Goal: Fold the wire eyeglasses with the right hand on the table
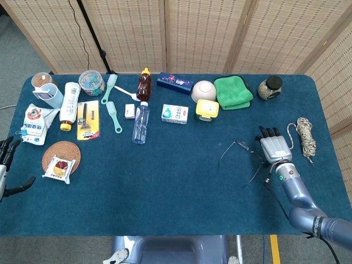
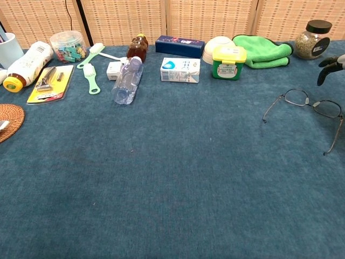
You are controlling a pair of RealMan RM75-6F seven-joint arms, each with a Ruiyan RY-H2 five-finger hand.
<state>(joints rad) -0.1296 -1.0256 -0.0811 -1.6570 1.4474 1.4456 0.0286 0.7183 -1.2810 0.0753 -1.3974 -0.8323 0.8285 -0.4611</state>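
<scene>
The wire eyeglasses [image 1: 241, 146] lie on the blue table [image 1: 176, 187] at the right, lenses down and both temples swung out. In the chest view the eyeglasses [image 2: 311, 103] stand free with nothing touching them. My right hand [image 1: 275, 147] hovers just right of the frame, palm down, fingers stretched out and apart, holding nothing. Only its dark fingertips [image 2: 329, 65] show at the chest view's right edge, behind and above the frame. At the head view's far left edge my left hand [image 1: 7, 165] is off the table, fingers apart and empty.
A coil of rope [image 1: 304, 137] lies right of the right hand. Behind the glasses stand a jar [image 1: 270, 87], a green cloth [image 1: 232, 91], a yellow-lidded tub [image 1: 207, 109] and a white bowl [image 1: 203, 89]. Bottles, brushes and boxes fill the back left.
</scene>
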